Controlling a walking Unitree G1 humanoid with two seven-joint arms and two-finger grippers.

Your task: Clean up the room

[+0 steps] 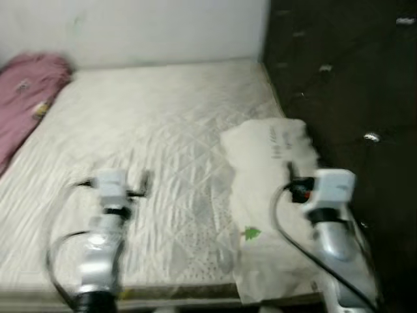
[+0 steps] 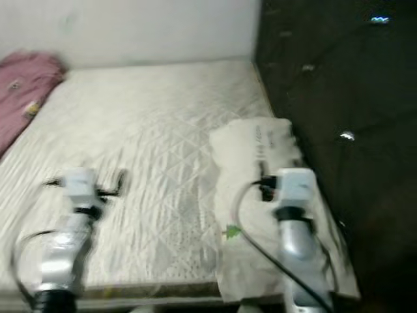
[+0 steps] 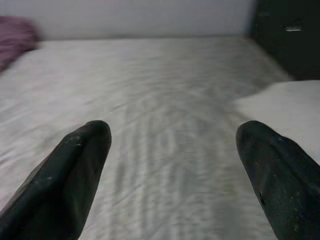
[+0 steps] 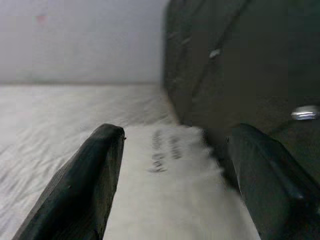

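Here, my left gripper [image 3: 172, 170]: fingers spread wide, holding nothing, above the quilted mattress [image 1: 150, 143].
My right gripper [image 4: 175, 175]: equally wide apart, empty, over the white printed pillow [image 1: 270, 195].
Pillow: lying beside the dark headboard [image 1: 345, 85].
Farther off: pink cloth [image 1: 23, 98] against the wall.

Bedroom, blurry frames. Bed [image 1: 150, 143] w/ bare quilted off-white mattress, diamond stitch pattern, takes up most of the view. Plain white wall [image 1: 156, 29] behind far edge of bed, faint marks on it. Dark tufted headboard [image 1: 345, 85], black or v. dark brown, runs along the right side of mattress, touching it; shiny button studs catch the light. Mattress front edge has a darker trim strip at bottom of view. Light is dim, even, indoor; source can't tell. Floor barely seen.
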